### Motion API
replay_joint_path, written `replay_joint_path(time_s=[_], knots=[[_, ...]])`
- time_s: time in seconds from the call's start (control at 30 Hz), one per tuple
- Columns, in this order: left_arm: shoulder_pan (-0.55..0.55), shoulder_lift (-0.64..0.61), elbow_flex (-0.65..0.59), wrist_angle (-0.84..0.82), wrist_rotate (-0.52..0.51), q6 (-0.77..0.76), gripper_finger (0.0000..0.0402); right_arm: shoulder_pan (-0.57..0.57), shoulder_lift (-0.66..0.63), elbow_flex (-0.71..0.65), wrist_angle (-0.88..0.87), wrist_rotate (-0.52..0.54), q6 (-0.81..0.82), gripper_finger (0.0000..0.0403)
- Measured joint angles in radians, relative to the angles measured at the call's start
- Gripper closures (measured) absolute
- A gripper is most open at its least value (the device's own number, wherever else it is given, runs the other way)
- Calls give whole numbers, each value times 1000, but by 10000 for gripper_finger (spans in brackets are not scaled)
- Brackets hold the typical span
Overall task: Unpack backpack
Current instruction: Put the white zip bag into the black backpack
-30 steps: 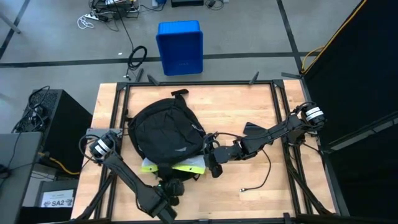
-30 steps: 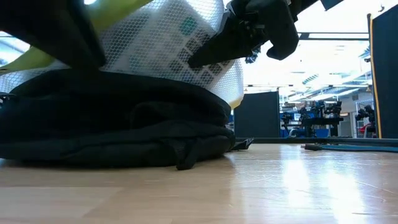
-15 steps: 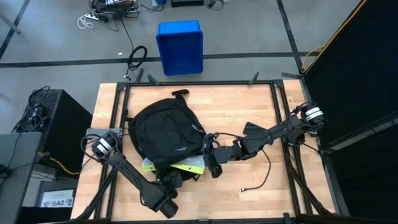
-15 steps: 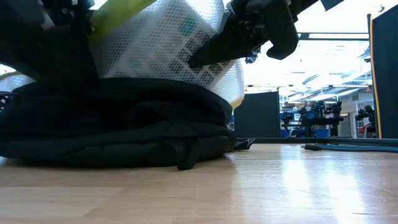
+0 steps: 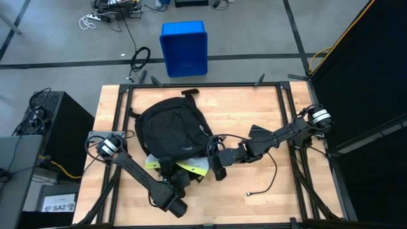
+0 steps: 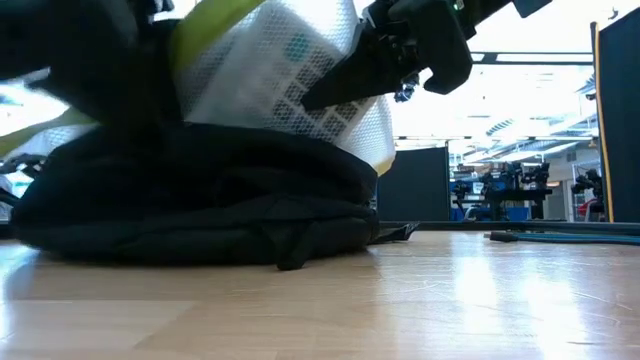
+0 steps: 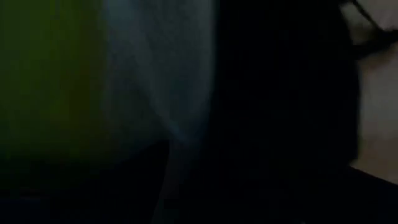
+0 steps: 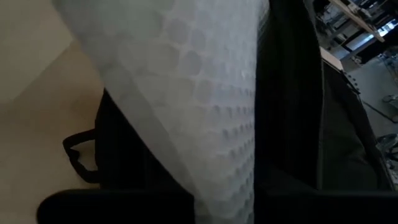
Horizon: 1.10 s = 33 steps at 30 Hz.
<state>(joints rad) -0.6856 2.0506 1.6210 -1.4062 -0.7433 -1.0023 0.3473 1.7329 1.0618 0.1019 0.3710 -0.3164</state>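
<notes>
I see the backpack (image 5: pixel 170 130) lying flat on the table (image 5: pixel 254 108), just behind both claws. My right gripper (image 5: pixel 215 166) is clamped shut on a white mesh pouch with yellow-green trim (image 6: pixel 290 80), lifted at the bag's near edge. My left gripper (image 5: pixel 180 180) sits beside it against the pouch; its fingers are hidden, so probably spread, but I cannot tell.

Wooden table (image 5: pixel 254 108) carrying a backpack (image 5: pixel 170 130)

The black backpack is laid flat on the light boards; a thin black cable (image 5: pixel 262 186) is seen lying near the front edge.
</notes>
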Motion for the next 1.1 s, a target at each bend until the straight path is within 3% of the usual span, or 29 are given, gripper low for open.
replay_joint_path(time_s=[0.13, 0.23, 0.4, 0.57, 0.77, 0.93, 1.1], knots=[[-16, 0, 61, -146, -12, -52, 118, -1, 0, 0, 5, -13, 13, 385], [-16, -2, 54, -160, -17, -57, 118, -1, 0, 0, 4, -14, 23, 385], [13, -2, -58, 3, 63, 23, 119, -1, 0, 0, -2, -17, 50, 385], [31, -2, -165, 180, 76, 115, 119, -1, 2, 0, -18, -12, 63, 385], [53, -4, -210, 252, 54, 114, 134, -5, 2, 0, -20, -7, 75, 385], [81, -4, -244, 287, 49, 109, 203, -12, 2, 0, -25, 1, 89, 385], [95, -3, -251, 300, 28, 89, 355, -11, 2, -16, -21, -3, 95, 385]])
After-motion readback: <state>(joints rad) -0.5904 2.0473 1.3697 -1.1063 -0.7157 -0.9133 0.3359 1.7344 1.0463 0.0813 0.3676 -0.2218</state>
